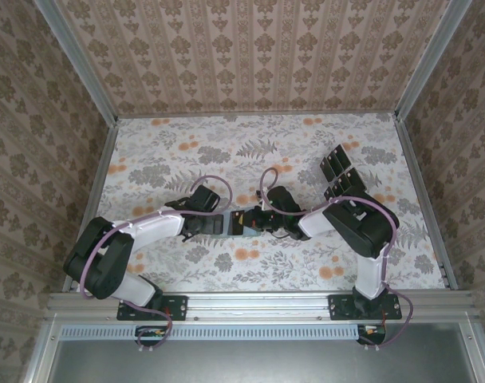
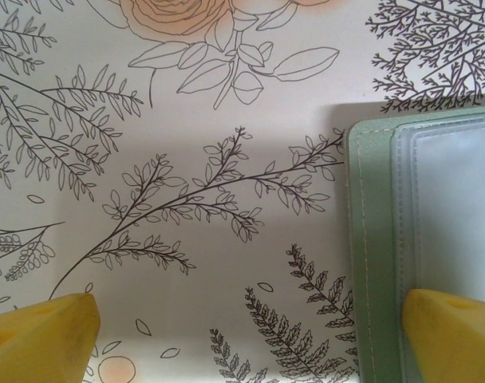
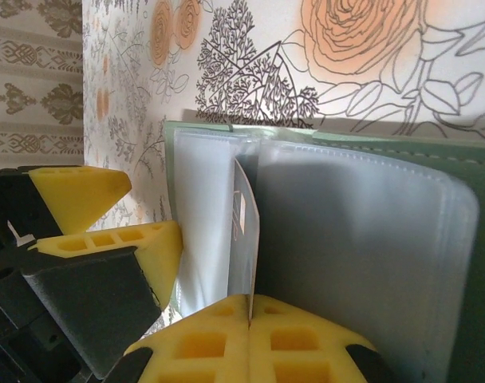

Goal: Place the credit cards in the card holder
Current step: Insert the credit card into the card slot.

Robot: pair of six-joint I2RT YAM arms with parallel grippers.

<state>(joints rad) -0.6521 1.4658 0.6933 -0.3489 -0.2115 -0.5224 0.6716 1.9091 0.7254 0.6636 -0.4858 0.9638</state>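
The card holder (image 1: 236, 223) lies open mid-table, green with clear plastic sleeves (image 3: 362, 239). My right gripper (image 3: 249, 319) is shut on a thin credit card (image 3: 247, 231), seen edge-on. The card stands between two of the holder's sleeves. My left gripper (image 2: 246, 335) is open wide just left of the holder (image 2: 370, 239). Its right fingertip (image 2: 454, 335) lies over the holder's edge and its left fingertip (image 2: 39, 335) hangs over bare table. In the right wrist view only one of the left gripper's fingers (image 3: 107, 247) is at the holder's left page. More black credit cards (image 1: 342, 171) sit in a rack at the back right.
The tiered rack (image 1: 348, 185) stands close behind the right arm's elbow. Patterned walls enclose the floral table (image 1: 187, 152) on three sides. Both arms meet at the centre, with their grippers (image 1: 207, 223) (image 1: 258, 219) almost touching across the holder.
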